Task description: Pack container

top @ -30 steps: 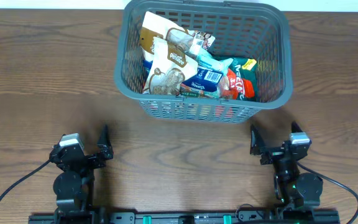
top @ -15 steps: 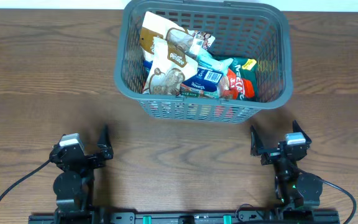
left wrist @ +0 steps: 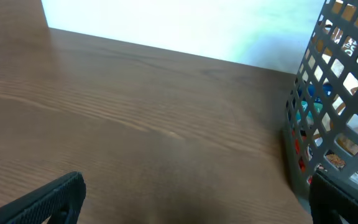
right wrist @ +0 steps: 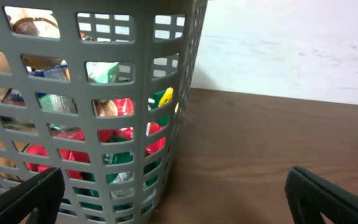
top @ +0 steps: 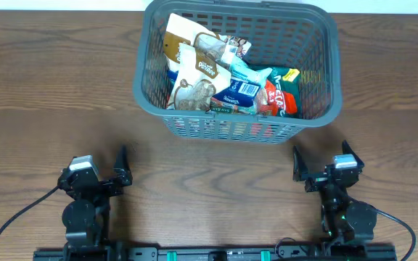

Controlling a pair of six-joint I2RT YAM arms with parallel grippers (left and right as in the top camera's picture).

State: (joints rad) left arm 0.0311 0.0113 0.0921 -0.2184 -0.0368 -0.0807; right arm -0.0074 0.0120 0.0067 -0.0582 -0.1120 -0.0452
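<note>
Over the wooden desk now; the container stands at the far middle of it, upright, its rolled rim facing up; inside lies a loose heap of snack packets, a brown-and-white pouch to the left, a blue-labelled packet in the middle, a red packet to the right with a green one just behind it; all of them sit below the rim.

Down at the near edge, the left hand is held well above the desk, released, jaws spread wide and grasping nothing; it stands well apart from the container, off the basket's near left corner. The right hand mirrors it on the other side; released too, jaws wide, nothing between them; it sits near the basket's front right corner but not touching it.

From the left wrist, the two dark fingertips frame bare wood, with the slotted wall of the basket at the right edge, colours showing through the lattice. From the right wrist, the grey lattice fills the left half; red and green wrappers show behind the slots, and open desk runs off to the right in front of a pale wall.
</note>
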